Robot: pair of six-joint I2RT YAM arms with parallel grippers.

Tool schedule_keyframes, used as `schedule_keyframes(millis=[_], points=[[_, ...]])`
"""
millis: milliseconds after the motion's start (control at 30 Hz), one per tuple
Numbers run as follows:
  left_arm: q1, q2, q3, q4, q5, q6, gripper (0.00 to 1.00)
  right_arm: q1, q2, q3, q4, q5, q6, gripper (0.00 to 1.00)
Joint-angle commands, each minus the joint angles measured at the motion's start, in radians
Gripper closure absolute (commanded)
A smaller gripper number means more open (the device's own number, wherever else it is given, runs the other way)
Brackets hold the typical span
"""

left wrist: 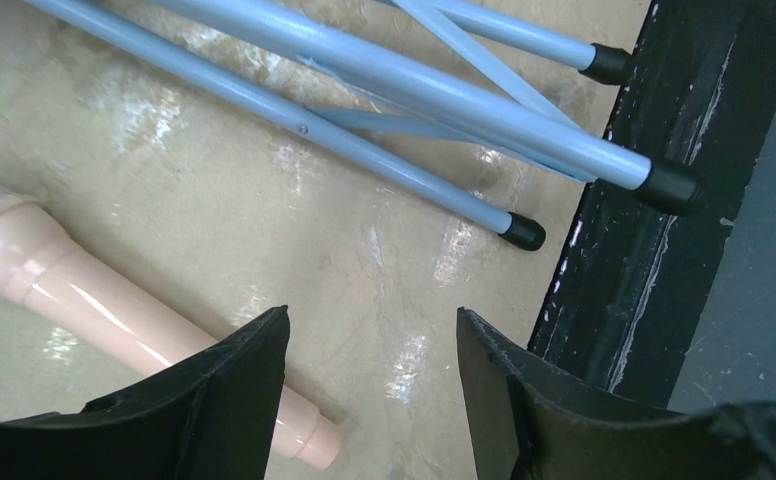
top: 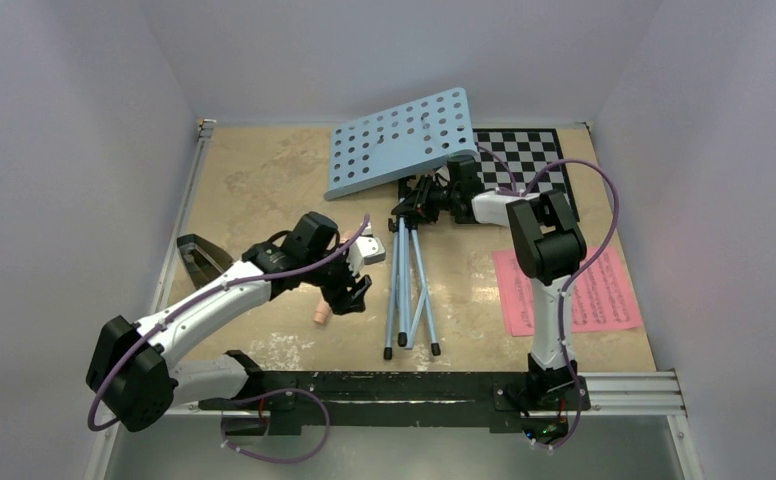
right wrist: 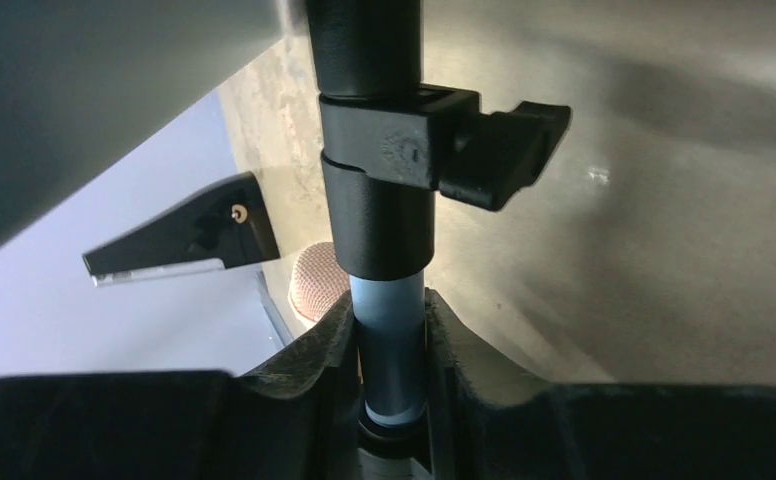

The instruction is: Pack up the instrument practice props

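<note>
The light-blue perforated music stand (top: 399, 140) lies tipped over, its folded tripod legs (top: 409, 290) pointing at the near edge. My right gripper (top: 434, 200) is shut on the stand's pole. In the right wrist view the gripper (right wrist: 389, 305) clamps the blue tube (right wrist: 392, 340) just below a black collar (right wrist: 404, 150). My left gripper (top: 349, 290) hangs open above the table. The peach-pink microphone (left wrist: 84, 300) lies on the table and passes under the left finger (left wrist: 234, 390), not gripped. Pink sheet-music pages (top: 569, 290) lie at the right. The black metronome (top: 199, 258) stands at the left edge.
A black-and-white chessboard (top: 524, 165) lies at the back right, partly under the stand. The black base rail (top: 414, 385) runs along the near edge, close to the tripod feet (left wrist: 669, 185). White walls enclose the table on three sides.
</note>
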Motion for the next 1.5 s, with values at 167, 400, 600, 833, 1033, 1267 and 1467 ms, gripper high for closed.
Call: schedule_keyframes(millis=[167,400,600,833,1033,1267,1467], points=[[0.008,0.052,0.028,0.026,0.036,-0.081,0.01,-0.007,-0.073,0.052,-0.1,-0.003,-0.061,0.45],[0.008,0.051,0.034,0.035,-0.025,-0.054,0.01,0.015,-0.026,0.11,-0.11,-0.003,-0.093,0.62],[0.01,0.031,0.026,0.003,-0.036,-0.038,0.01,0.071,0.045,0.201,-0.104,0.005,-0.06,0.64],[0.01,0.028,0.023,0.006,-0.059,-0.038,0.01,0.048,-0.017,0.161,-0.187,0.056,-0.03,0.28],[0.012,0.034,0.032,0.015,-0.09,-0.069,0.01,-0.011,-0.194,0.086,-0.276,-0.005,-0.191,0.02],[0.013,0.035,0.059,0.022,-0.069,-0.059,0.01,-0.035,-0.312,0.04,-0.476,0.028,-0.393,0.02],[0.021,0.019,0.054,0.032,-0.056,-0.039,0.02,-0.113,-0.372,-0.027,-0.49,0.073,-0.382,0.02]])
